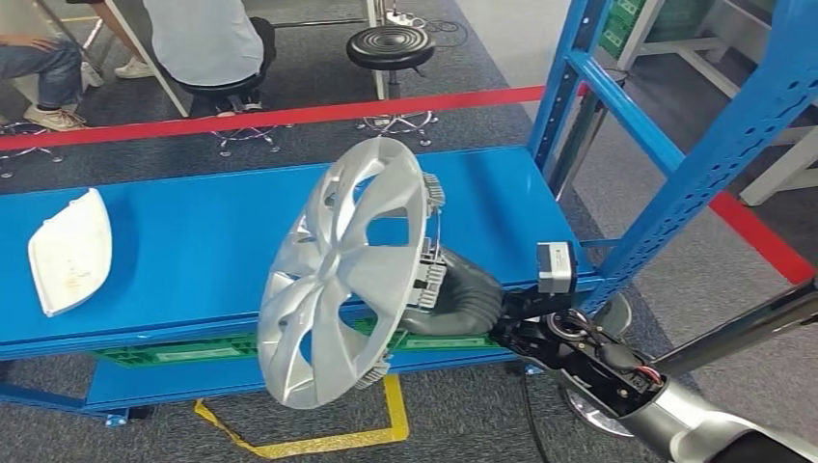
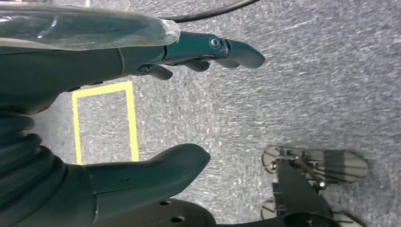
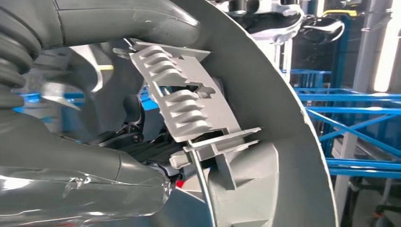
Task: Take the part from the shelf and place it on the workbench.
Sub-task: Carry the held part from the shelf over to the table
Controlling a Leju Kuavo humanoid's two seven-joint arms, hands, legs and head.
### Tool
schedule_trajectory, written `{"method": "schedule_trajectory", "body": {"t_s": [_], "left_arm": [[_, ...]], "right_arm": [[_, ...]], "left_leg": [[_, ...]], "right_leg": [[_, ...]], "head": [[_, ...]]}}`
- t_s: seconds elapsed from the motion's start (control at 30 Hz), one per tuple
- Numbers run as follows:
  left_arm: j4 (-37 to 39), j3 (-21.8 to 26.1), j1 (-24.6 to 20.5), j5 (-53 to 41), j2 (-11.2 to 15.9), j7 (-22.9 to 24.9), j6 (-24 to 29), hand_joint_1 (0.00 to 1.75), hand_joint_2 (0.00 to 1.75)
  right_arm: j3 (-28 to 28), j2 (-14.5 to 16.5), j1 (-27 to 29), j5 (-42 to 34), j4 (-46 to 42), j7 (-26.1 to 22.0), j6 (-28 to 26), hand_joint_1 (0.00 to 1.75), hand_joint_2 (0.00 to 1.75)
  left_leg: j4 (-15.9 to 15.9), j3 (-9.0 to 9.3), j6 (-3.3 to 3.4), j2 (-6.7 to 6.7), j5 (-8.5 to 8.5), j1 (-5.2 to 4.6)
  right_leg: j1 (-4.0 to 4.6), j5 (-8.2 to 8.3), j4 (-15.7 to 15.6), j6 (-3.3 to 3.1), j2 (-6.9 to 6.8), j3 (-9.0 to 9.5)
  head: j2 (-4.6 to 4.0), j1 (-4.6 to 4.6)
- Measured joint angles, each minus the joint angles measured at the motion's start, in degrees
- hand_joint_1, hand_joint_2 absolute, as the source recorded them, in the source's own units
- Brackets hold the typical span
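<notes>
- Our left hand (image 2: 142,118) hangs over the floor, fingers apart, holding nothing.
- The hubcap (image 1: 342,270) stands tilted on edge left of our right hand (image 1: 463,299), which grips its rim above the workbench (image 1: 193,251).

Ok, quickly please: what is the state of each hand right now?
Left hand: open, holding nothing, hanging above the carpet floor.
Right hand: holding the silver wheel cover by its rim, above the blue workbench.

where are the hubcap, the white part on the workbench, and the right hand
hubcap (image 1: 333,280), head view, on a silver spoke.
white part (image 1: 69,253), head view, on its middle.
right hand (image 1: 463,299), head view, on the grey ribbed cover.
</notes>
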Motion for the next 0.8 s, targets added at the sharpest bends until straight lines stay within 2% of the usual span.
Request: {"method": "schedule_trajectory", "body": {"t_s": [0.03, 0.07, 0.13, 0.17, 0.2, 0.23, 0.3, 0.33, 0.37, 0.43, 0.5, 0.53, 0.57, 0.63, 0.67, 0.7, 0.73, 0.8], "left_arm": [[0.0, -0.08, -0.06, -0.03, 0.01, 0.04, 0.0, 0.0, 1.75], [0.0, -0.14, -0.13, -0.03, 0.01, 0.09, 0.0, 0.0, 1.75], [0.0, -0.2, -0.19, -0.03, 0.02, 0.19, 0.0, 0.0, 1.75], [0.0, -0.23, -0.15, -0.03, 0.03, 0.22, 0.0, 0.0, 1.75], [0.0, -0.26, -0.1, -0.03, 0.03, 0.25, 0.0, 0.0, 1.75], [0.0, -0.28, -0.08, -0.03, 0.03, 0.26, 0.0, 0.0, 1.75], [0.0, -0.32, -0.16, -0.03, 0.1, 0.27, 0.0, 0.0, 1.75], [0.0, -0.34, -0.26, -0.02, 0.15, 0.27, 0.0, 0.0, 1.75], [0.0, -0.39, -0.36, -0.02, 0.19, 0.27, 0.0, 0.0, 1.75], [0.0, -0.55, -0.46, -0.01, 0.26, 0.28, 0.0, 0.0, 1.75], [0.0, -0.67, -0.38, 0.04, 0.29, 0.29, 0.0, 0.0, 1.75], [0.0, -0.7, -0.36, 0.08, 0.31, 0.3, 0.0, 0.0, 1.75], [0.0, -0.72, -0.36, 0.11, 0.31, 0.31, 0.0, 0.0, 1.75], [0.0, -0.79, -0.38, 0.14, 0.31, 0.31, 0.0, 0.0, 1.75], [0.0, -0.85, -0.36, 0.15, 0.3, 0.31, 0.0, 0.0, 1.75], [0.0, -0.91, -0.32, 0.17, 0.28, 0.31, 0.0, 0.0, 1.75], [0.0, -0.99, -0.29, 0.21, 0.28, 0.31, -0.01, 0.0, 1.75], [0.0, -1.15, -0.27, 0.39, 0.25, 0.3, -0.01, 0.0, 1.75]], "right_arm": [[-0.05, 0.0, 0.02, 0.0, -0.14, -0.01, 0.0, 1.75, 1.75], [-0.08, 0.0, 0.08, 0.0, -0.26, -0.01, -0.01, 1.75, 1.75], [-0.12, -0.01, 0.29, 0.0, -0.33, -0.01, -0.05, 1.75, 1.75], [-0.14, -0.01, 0.39, 0.0, -0.33, -0.01, -0.07, 1.75, 1.75], [-0.15, -0.01, 0.44, 0.0, -0.34, -0.01, -0.09, 1.75, 1.75], [-0.16, -0.01, 0.45, 0.0, -0.34, 0.01, -0.09, 1.75, 1.75], [-0.16, -0.01, 0.44, 0.0, -0.46, 0.03, -0.09, 1.75, 1.75], [-0.19, -0.01, 0.43, 0.0, -0.56, 0.04, -0.12, 1.75, 1.75], [-0.22, -0.01, 0.43, 0.02, -0.66, 0.06, -0.16, 1.75, 1.75], [-0.28, -0.01, 0.43, 0.05, -0.76, 0.1, -0.25, 1.75, 1.75], [-0.32, -0.01, 0.41, 0.1, -0.86, 0.16, -0.26, 1.75, 1.75], [-0.36, -0.02, 0.4, 0.11, -0.91, 0.2, -0.25, 1.75, 1.75], [-0.4, -0.02, 0.41, 0.13, -0.95, 0.22, -0.25, 1.75, 1.75], [-0.48, -0.02, 0.52, 0.13, -0.97, 0.24, -0.24, 1.75, 1.75], [-0.49, -0.03, 0.6, 0.13, -0.97, 0.25, -0.24, 1.75, 1.75], [-0.49, -0.03, 0.65, 0.13, -0.97, 0.26, -0.23, 1.75, 1.75], [-0.49, -0.04, 0.66, 0.13, -0.97, 0.27, -0.18, 1.75, 1.75], [-0.49, -0.04, 0.62, 0.13, -0.97, 0.31, -0.01, 1.75, 1.75]], "left_leg": [[1.94, -0.89, -0.23, 0.25, -1.13, 0.03], [5.27, -2.49, -0.42, 0.52, -2.85, 0.05], [13.84, -6.86, -0.62, 0.76, -6.37, 0.03], [16.8, -8.48, -0.6, 0.77, -7.13, 0.02], [17.5, -9.01, -0.47, 0.77, -6.73, 0.0], [15.76, -8.31, -0.22, 0.81, -5.29, -0.05], [7.34, -4.28, 0.64, 1.61, -1.27, -0.41], [3.5, -2.42, 1.04, 2.22, 0.07, -0.72], [0.96, -1.21, 1.35, 2.74, 0.76, -1.0], [-0.2, -0.79, 1.65, 2.82, 0.77, -1.38], [-0.58, -0.55, 2.08, 2.29, 0.86, -1.11], [-0.81, -0.36, 2.34, 2.05, 0.91, -0.94], [-1.0, -0.15, 2.59, 1.82, 0.94, -0.76], [-1.01, 0.0, 2.89, 1.27, 0.81, -0.76], [-1.0, 0.05, 2.93, 0.94, 0.76, -0.77], [-0.98, 0.13, 2.93, 0.54, 0.7, -0.76], [-0.95, 0.27, 2.87, 0.09, 0.63, -0.74], [-0.81, 0.63, 2.56, -0.86, 0.36, -0.68]], "right_leg": [[-0.04, 0.08, -0.13, -0.39, -0.24, 0.06], [-0.03, 0.1, -0.2, -0.71, -0.52, 0.1], [0.25, 0.02, -0.2, -1.16, -1.06, 0.05], [0.41, -0.03, -0.2, -1.27, -1.3, 0.07], [0.56, -0.09, -0.2, -1.35, -1.51, 0.13], [0.7, -0.15, -0.2, -1.39, -1.69, 0.23], [0.93, -0.36, -0.2, -1.39, -2.08, 0.51], [1.09, -0.51, -0.17, -1.28, -2.24, 0.59], [1.22, -0.66, -0.14, -1.13, -2.43, 0.62], [1.37, -0.91, -0.19, -0.69, -2.88, 0.7], [1.31, -1.56, 0.16, -0.14, -3.04, 0.63], [1.27, -2.56, 1.55, 0.12, -2.79, 0.11], [1.22, -4.11, 4.22, 0.35, -2.38, -1.04], [1.07, -7.79, 12.28, 0.66, -1.69, -4.74], [1.01, -8.81, 15.66, 0.79, -1.57, -6.49], [0.94, -8.73, 17.17, 0.89, -1.51, -7.44], [0.85, -7.41, 16.24, 0.95, -1.48, -7.25], [0.55, -2.78, 8.75, 0.95, -0.82, -4.15]], "head": [[0.0, -0.32], [0.0, -0.72], [0.0, -1.42], [0.0, -1.56], [0.0, -1.62], [0.0, -1.65], [0.0, -1.7], [0.0, -1.74], [0.0, -1.69], [0.0, -1.58], [0.0, -1.4], [0.0, -1.26], [0.0, -1.01], [0.0, -0.51], [0.0, -0.33], [0.0, -0.2], [0.0, -0.06], [0.0, 0.32]]}}
